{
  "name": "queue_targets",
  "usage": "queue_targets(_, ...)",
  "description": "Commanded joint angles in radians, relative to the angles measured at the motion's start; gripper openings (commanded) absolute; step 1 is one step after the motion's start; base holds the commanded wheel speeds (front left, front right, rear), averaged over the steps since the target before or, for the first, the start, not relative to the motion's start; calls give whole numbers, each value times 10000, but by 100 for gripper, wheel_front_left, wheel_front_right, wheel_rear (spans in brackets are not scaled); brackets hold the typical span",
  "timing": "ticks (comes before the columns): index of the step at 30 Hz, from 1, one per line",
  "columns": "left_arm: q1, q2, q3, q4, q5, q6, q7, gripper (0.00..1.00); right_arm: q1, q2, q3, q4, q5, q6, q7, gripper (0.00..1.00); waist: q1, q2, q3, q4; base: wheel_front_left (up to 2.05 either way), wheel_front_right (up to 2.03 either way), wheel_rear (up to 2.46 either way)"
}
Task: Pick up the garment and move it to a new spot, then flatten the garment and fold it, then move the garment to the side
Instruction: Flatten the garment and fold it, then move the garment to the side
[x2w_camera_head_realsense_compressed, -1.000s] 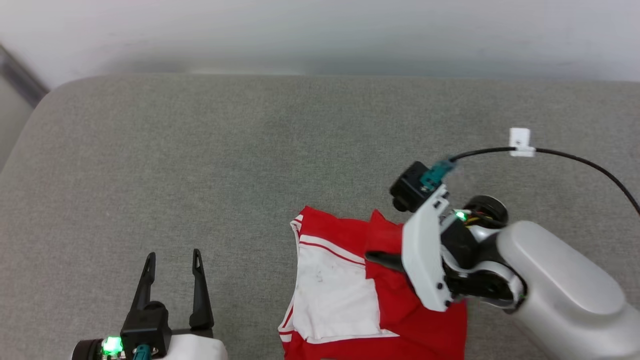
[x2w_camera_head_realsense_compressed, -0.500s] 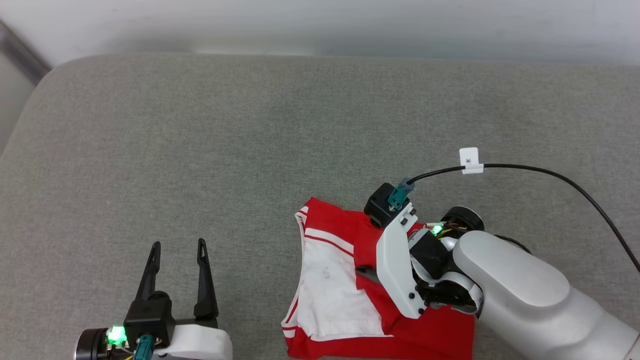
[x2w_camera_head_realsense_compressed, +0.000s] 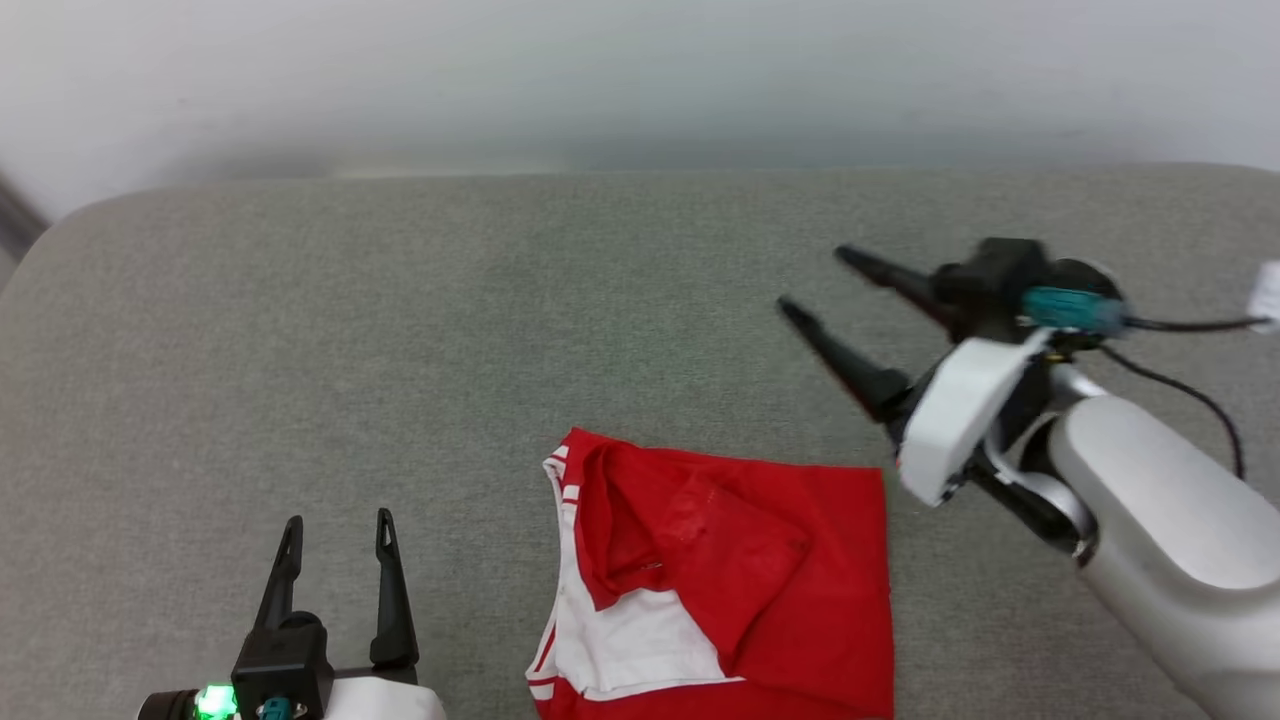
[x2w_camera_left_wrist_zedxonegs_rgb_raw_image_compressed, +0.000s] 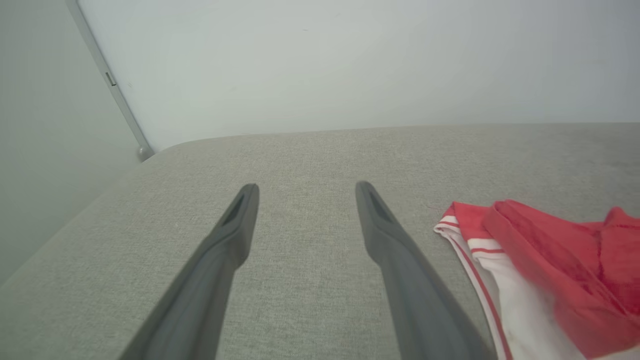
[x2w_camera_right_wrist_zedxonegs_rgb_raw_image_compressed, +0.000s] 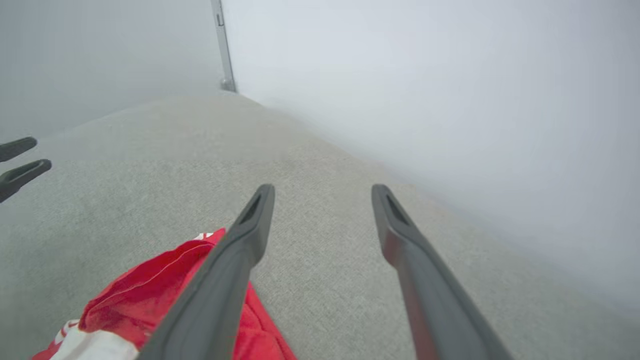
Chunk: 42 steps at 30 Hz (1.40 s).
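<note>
The garment (x2w_camera_head_realsense_compressed: 740, 580), a red jersey with white sleeve fabric and striped trim, lies folded on the grey padded surface (x2w_camera_head_realsense_compressed: 400, 330) near the front edge. It also shows at the right of the left wrist view (x2w_camera_left_wrist_zedxonegs_rgb_raw_image_compressed: 545, 270) and at the lower left of the right wrist view (x2w_camera_right_wrist_zedxonegs_rgb_raw_image_compressed: 165, 300). My right gripper (x2w_camera_head_realsense_compressed: 815, 280) hangs open above and to the right of the garment, holding nothing. Its fingers (x2w_camera_right_wrist_zedxonegs_rgb_raw_image_compressed: 250, 235) are spread wide over bare surface. My left gripper (x2w_camera_head_realsense_compressed: 338, 522) rests open at the lower left, well clear of the garment, with nothing between its fingers (x2w_camera_left_wrist_zedxonegs_rgb_raw_image_compressed: 240, 225).
A pale wall (x2w_camera_head_realsense_compressed: 640, 80) runs along the far edge of the surface. A black cable (x2w_camera_head_realsense_compressed: 1180, 360) trails from my right wrist. A metal strip (x2w_camera_left_wrist_zedxonegs_rgb_raw_image_compressed: 110, 85) stands at the left corner behind the surface's rounded edge.
My right gripper has opened, let go of the garment and risen up and to the right. The red layer now lies folded over most of the white sleeve. The head camera has shifted.
</note>
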<state>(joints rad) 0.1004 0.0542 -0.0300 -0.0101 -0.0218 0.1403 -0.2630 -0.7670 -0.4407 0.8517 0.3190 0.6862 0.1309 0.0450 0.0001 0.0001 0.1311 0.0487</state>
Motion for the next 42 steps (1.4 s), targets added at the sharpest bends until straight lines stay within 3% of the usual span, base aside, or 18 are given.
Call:
queue_targets(1, 131, 4, 18, -57, 49, -49, -22, 100, 538, 109, -930, 253, -744, -6, -1035, 100, -1, -1, -182, -217, 0, 0, 0)
queue_targets(6, 286, -3, 97, -41, 57, -40, -22, 100, 1840, 655, -3493, 565, -2656, -6, -2773, 100, -1, -1, -382, -424, 0, 0, 0)
queue_targets(12, 380, -3, 122, -43, 84, -70, -22, 100, 3508, 1463, -5755, -169, -4168, -4, -3088, 100, -1, -1, -519, -509, 0, 0, 0)
queue_targets(14, 385, -5, 122, -4, 95, -79, -22, 100, 4553, 1977, -6734, -1104, -4775, -6, -3099, 100, -1, -1, -590, -520, 0, 0, 0)
queue_targets(18, 486, -12, 76, 55, 81, -143, -22, 100, 5953, 2607, -7603, -2163, -5346, -6, -3091, 100, -1, -1, -734, -516, 0, 0, 0)
queue_targets(25, 657, -20, 45, 99, 37, -138, -22, 100, 8003, 3453, -8526, -3047, -5688, -5, -3094, 100, -1, -1, -1018, -392, 0, 0, 0)
queue_targets(31, 866, -25, 48, 103, -30, -194, -22, 100, 8885, 3733, -8761, -3259, -5656, -5, -3095, 100, -1, -1, -1197, -366, 0, 0, 0)
queue_targets(42, 1146, -36, 128, -36, -90, -348, -22, 100, 9283, 3922, -8789, -3482, -5644, -6, -3096, 100, -1, -1, -1293, -357, 0, 0, 0)
